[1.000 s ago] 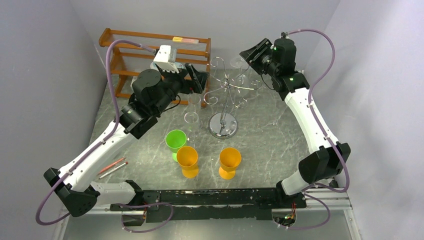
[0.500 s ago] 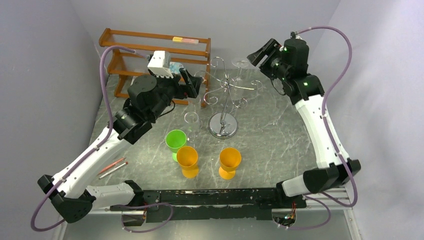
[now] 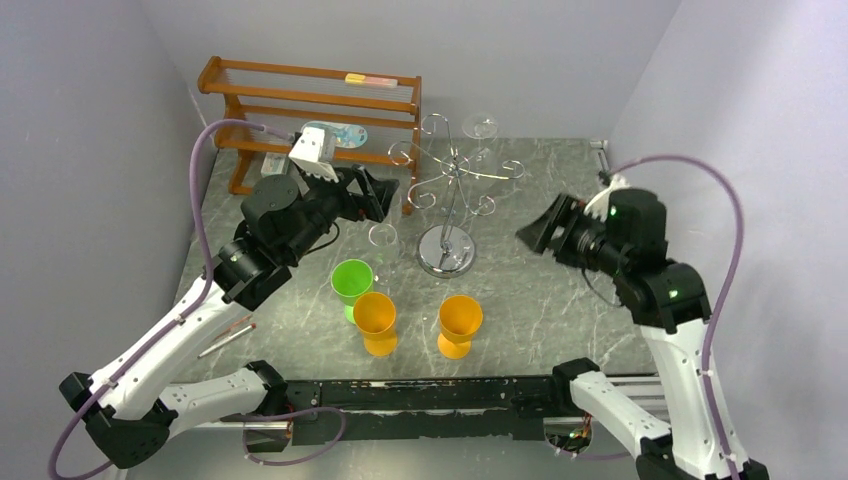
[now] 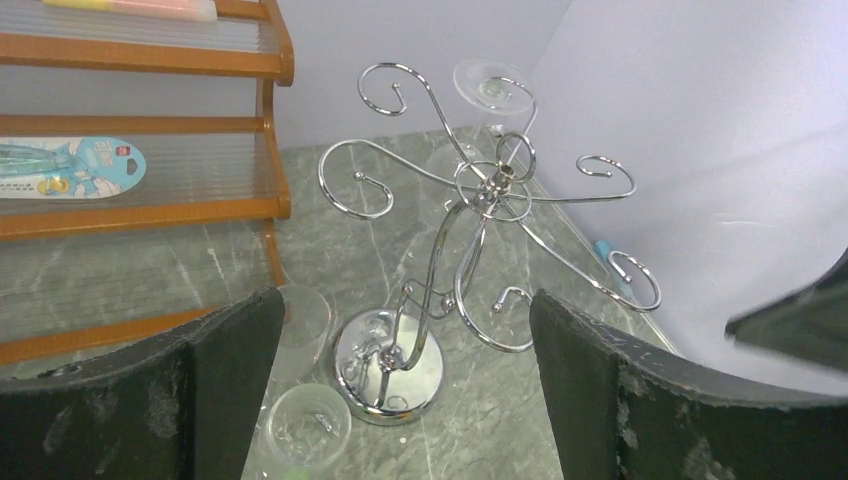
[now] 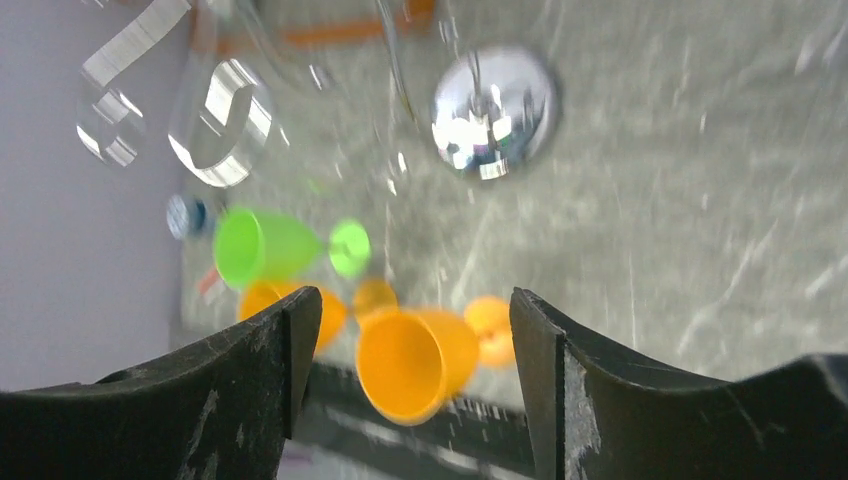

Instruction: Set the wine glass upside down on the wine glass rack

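The chrome wine glass rack (image 3: 447,200) stands mid-table on its round mirror base (image 3: 446,250); it also fills the left wrist view (image 4: 480,190). One clear wine glass (image 3: 480,127) hangs upside down on a far arm, its foot uppermost (image 4: 493,88). Two more clear wine glasses (image 3: 383,237) (image 4: 308,425) stand upright just left of the base. My left gripper (image 3: 385,193) (image 4: 407,302) is open and empty, above those glasses, facing the rack. My right gripper (image 3: 540,232) (image 5: 415,300) is open and empty, right of the rack, apart from it.
A brown wooden shelf rack (image 3: 300,110) stands at the back left. A green cup (image 3: 352,280) and two orange cups (image 3: 375,320) (image 3: 460,323) stand in front of the chrome rack. Two pens (image 3: 225,335) lie near the left edge. The right wrist view is motion-blurred.
My right arm has drawn away from the hung glass at the back and swung down to the right of the rack. My left gripper has pulled back slightly to the left.
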`<action>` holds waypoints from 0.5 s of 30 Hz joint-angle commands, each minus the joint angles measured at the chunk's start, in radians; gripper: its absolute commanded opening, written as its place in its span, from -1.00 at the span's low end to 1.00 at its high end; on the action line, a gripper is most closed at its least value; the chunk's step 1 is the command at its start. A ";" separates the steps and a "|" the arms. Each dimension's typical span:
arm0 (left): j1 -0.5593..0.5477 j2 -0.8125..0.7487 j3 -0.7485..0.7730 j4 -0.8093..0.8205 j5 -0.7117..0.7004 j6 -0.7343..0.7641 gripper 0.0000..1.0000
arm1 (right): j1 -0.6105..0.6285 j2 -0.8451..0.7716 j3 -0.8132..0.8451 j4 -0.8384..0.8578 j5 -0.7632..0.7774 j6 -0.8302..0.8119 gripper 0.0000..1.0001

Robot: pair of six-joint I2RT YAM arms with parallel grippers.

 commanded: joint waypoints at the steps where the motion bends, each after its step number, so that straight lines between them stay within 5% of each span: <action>1: 0.004 -0.008 -0.014 -0.004 -0.028 -0.038 0.93 | -0.001 -0.078 -0.195 -0.161 -0.250 -0.068 0.47; 15: 0.004 -0.093 -0.117 -0.123 -0.033 -0.248 0.87 | 0.009 -0.123 -0.487 -0.040 -0.342 0.014 0.35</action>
